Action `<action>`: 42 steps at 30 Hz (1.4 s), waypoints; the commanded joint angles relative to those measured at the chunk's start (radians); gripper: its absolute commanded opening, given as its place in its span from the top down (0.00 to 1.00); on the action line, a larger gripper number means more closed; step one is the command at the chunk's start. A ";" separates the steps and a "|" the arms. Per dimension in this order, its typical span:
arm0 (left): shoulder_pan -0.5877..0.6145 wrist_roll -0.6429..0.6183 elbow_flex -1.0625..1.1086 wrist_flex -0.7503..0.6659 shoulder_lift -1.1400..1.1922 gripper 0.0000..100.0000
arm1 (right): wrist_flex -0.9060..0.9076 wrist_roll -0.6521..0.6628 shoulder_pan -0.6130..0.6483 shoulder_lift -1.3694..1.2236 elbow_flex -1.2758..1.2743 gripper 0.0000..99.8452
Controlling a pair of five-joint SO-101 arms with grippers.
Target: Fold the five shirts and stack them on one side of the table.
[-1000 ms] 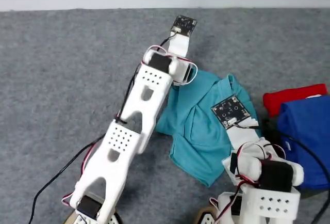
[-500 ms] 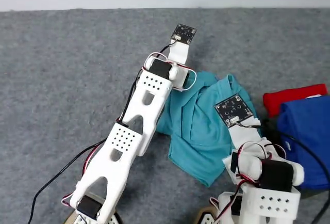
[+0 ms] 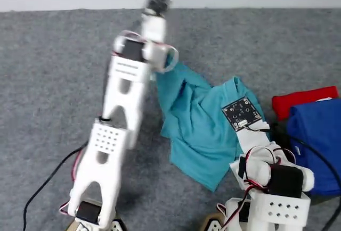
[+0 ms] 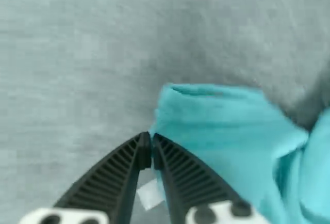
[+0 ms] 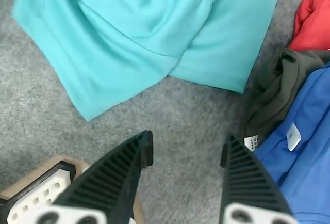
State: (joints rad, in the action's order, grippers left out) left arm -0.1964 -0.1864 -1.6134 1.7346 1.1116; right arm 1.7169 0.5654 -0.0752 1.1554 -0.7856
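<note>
while left end effector (image 4: 146,149) pinches teal shirt (image 4: 221,126) edge, right end effector (image 5: 185,154) released

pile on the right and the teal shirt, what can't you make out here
Blue shirt: cut by the high view's right edge; a dark shirt runs under it in the right wrist view, so no count.
Teal shirt: right part hidden by the right arm, high view.
Left gripper: jaws hidden under its own wrist, high view.

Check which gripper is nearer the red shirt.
Right. The right gripper hangs open near the red shirt; the left gripper pinches a far corner of the teal shirt, farther off.
</note>
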 commanded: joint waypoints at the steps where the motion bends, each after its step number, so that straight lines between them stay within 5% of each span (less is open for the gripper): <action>1: 0.097 -0.003 -0.002 0.023 -0.175 0.99 | -0.022 -0.008 -0.005 0.002 0.003 0.78; 6: 0.181 -0.008 0.231 0.023 -0.318 0.99 | -0.025 -0.005 0.007 -0.007 0.000 0.78; 16: 0.140 -0.008 0.788 0.017 -0.410 0.99 | -0.097 0.092 0.351 -0.042 -0.166 0.84; 32: 0.141 -0.005 0.860 0.018 -0.411 0.99 | -0.714 -0.040 0.558 -0.903 -0.164 0.75; 39: 0.141 -0.005 0.860 0.018 -0.411 0.99 | -0.725 0.164 0.536 -1.152 -0.115 1.00; 42: 0.141 -0.005 0.860 0.018 -0.411 0.99 | -0.650 0.198 0.458 -1.152 -0.110 0.99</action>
State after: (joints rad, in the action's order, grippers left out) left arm -0.0522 -0.1864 -0.7511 1.7346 0.7741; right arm 1.0004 0.7096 0.4143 0.0997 -0.8807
